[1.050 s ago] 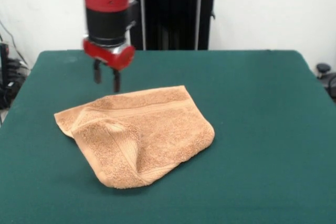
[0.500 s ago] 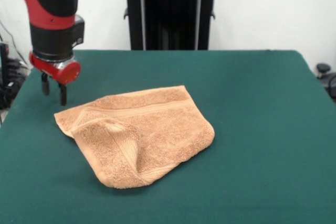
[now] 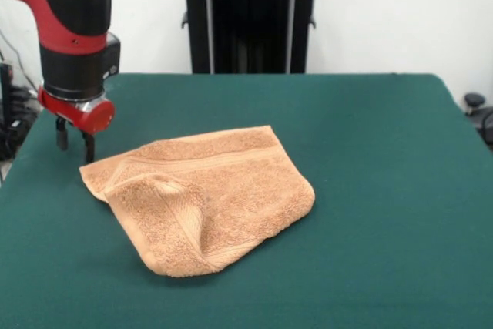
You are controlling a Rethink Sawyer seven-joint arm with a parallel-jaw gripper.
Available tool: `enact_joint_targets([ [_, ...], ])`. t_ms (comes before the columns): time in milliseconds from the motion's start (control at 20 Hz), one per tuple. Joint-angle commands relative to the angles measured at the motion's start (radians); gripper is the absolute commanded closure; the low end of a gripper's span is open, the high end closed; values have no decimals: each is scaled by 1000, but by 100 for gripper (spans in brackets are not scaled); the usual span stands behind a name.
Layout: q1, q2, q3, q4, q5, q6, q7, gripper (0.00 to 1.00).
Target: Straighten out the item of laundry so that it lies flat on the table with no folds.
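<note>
The crumpled orange-tan terry towel (image 3: 202, 197) lies on the dark green felt table (image 3: 370, 159), its near part folded over into a raised hump. The red and black arm's gripper (image 3: 75, 140) hangs just beside the towel's corner, above the felt, fingers apart and holding nothing.

We see a small orange-tan terry towel (image 3: 204, 198) lying crumpled left of the frame's centre on the large rectangular table with its dark green felt-like top (image 3: 370, 159). The towel is not flat: its lower-left part is folded over onto itself, forming a raised, rounded flap, and a woven border band runs across its upper portion. Its upper-left corner points toward the table's left edge. The green surface spreads well beyond the towel on every side.
</note>
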Motion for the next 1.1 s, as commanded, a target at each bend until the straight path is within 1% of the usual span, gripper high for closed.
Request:
enact_joint_targets([
  [50,44,-1,132,-16,-32,121,-64,0],
  [550,63,-43,130,4,-14,181,-52,0],
  [1100,51,-70,141,28,-15,199,-56,0],
])
